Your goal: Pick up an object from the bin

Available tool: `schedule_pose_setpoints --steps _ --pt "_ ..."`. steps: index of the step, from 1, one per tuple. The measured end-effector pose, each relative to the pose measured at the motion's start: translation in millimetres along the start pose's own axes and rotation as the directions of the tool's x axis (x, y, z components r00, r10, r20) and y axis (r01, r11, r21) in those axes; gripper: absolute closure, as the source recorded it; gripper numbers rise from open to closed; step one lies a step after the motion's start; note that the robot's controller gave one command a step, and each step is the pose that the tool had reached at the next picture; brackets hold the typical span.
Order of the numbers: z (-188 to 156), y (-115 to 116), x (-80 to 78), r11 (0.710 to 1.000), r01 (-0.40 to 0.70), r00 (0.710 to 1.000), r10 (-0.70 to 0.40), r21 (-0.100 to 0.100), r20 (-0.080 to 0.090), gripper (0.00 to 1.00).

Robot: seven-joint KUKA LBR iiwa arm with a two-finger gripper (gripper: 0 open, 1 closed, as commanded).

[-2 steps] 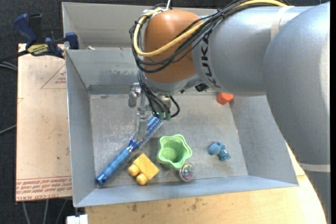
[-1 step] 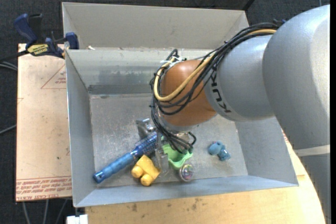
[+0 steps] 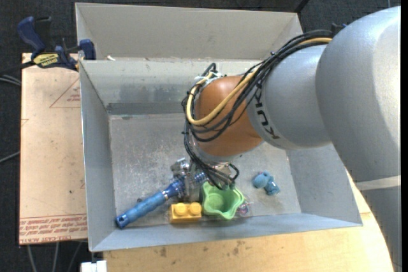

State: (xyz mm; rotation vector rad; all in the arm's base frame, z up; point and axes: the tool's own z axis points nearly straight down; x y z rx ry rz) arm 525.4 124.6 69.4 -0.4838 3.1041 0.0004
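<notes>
Hovering low: arm point(image 3: 299, 99) over blue rod point(image 3: 145, 205), yellow brick point(image 3: 185, 211) & green cup point(image 3: 221, 202)

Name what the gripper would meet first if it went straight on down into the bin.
Probably the upper end of the blue stick-like tool, lying right below the gripper; the green cup and yellow brick sit just beside. Depth is unclear.
</notes>
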Motion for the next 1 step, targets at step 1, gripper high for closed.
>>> schedule_pose_setpoints --steps 1 --pt "-196.8 7.7 21.8 1.0 0.015 1.0 -0.015 0.001 0.009 1.0"
